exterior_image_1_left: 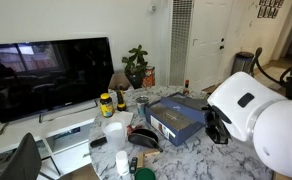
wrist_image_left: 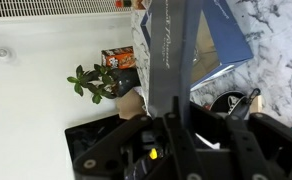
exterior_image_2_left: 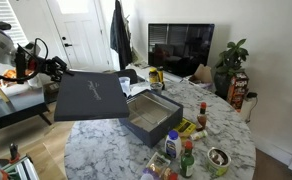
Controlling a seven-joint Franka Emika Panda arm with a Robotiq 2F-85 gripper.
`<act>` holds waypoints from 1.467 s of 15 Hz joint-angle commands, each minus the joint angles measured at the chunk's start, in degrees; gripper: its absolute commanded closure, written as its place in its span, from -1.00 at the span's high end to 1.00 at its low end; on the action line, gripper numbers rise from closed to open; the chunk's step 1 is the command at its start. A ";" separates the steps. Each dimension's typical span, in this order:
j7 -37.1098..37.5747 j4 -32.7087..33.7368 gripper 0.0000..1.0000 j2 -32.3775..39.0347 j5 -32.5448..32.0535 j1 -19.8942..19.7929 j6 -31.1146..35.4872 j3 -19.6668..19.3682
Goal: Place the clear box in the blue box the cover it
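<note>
Plainly in wrist view, gripper (wrist_image_left: 176, 120) pinching cover (wrist_image_left: 168, 45)

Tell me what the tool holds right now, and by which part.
The tool grips the cover by its rim, at the edge nearest the arm, with the cover lifted near the blue box.

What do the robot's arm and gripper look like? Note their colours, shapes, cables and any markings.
The arm is built of thick, rounded, glossy white segments. The gripper is black and blocky, and dark cables seem to loop beside the wrist. In the wrist view its body is matt black, with round holes and a small yellow spot. No lettering is readable.
</note>
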 commanded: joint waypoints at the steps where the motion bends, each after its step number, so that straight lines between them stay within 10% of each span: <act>1: -0.63 0.08 -0.95 0.36 -2.59 -2.60 0.81 1.41; 10: -7.53 0.24 -0.95 6.33 -22.57 -15.64 19.05 -1.89; 22: -8.04 -0.24 -0.95 13.63 -38.60 -24.41 25.98 -3.67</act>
